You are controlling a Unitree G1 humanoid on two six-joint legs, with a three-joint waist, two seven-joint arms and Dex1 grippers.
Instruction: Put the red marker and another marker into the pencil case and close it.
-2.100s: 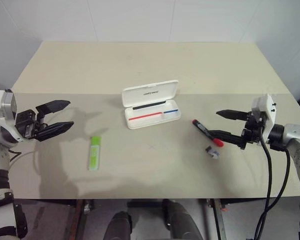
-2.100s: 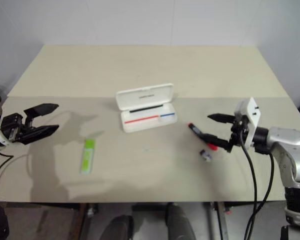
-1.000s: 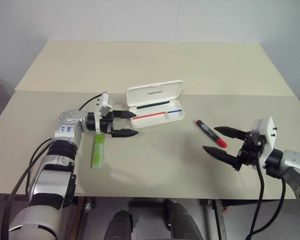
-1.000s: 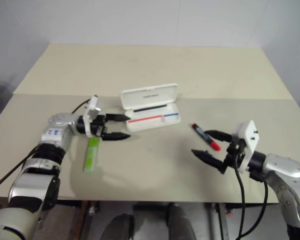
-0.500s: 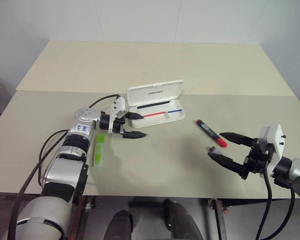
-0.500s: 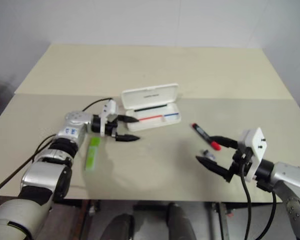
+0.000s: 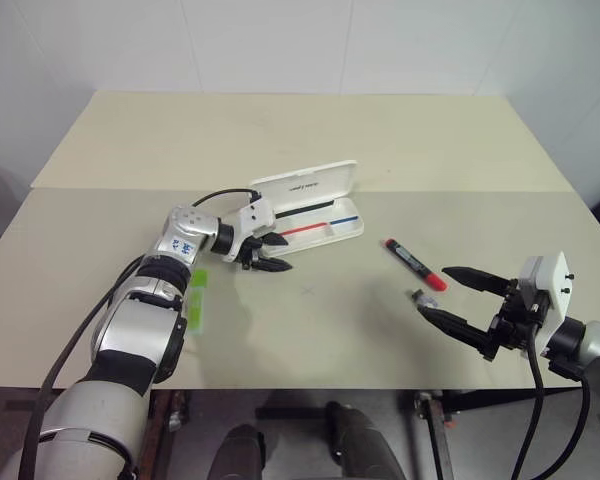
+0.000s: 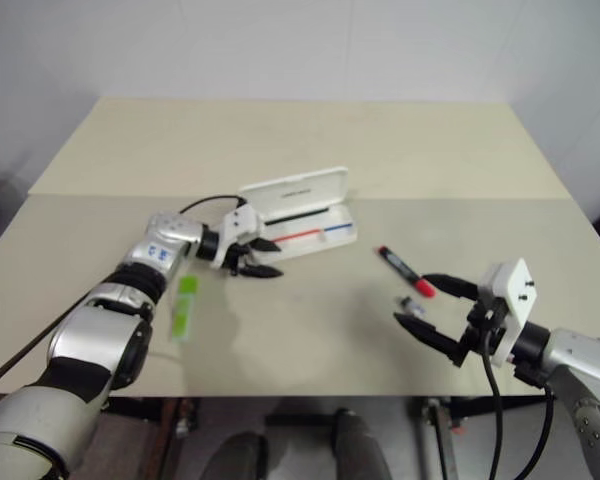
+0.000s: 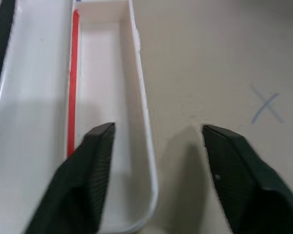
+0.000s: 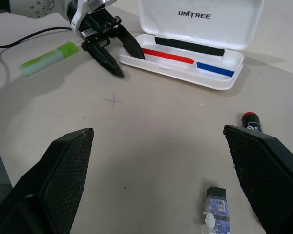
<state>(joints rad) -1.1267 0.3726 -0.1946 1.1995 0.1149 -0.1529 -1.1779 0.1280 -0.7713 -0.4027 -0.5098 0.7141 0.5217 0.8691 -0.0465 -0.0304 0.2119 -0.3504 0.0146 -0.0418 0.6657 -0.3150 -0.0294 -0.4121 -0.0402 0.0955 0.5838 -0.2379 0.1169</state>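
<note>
Pale beige surface, white walls. Left claw part-open, empty, straddling the open pencil case rim; right claw wide, empty. Red marker and green highlighter both lie outside; nothing packed yet.

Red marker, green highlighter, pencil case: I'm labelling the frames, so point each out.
red marker (image 7: 413,260): left eye view, mid barrel.
green highlighter (image 10: 49,57): right wrist view, middle of body.
pencil case (image 10: 200,19): right wrist view, open lid.
</note>
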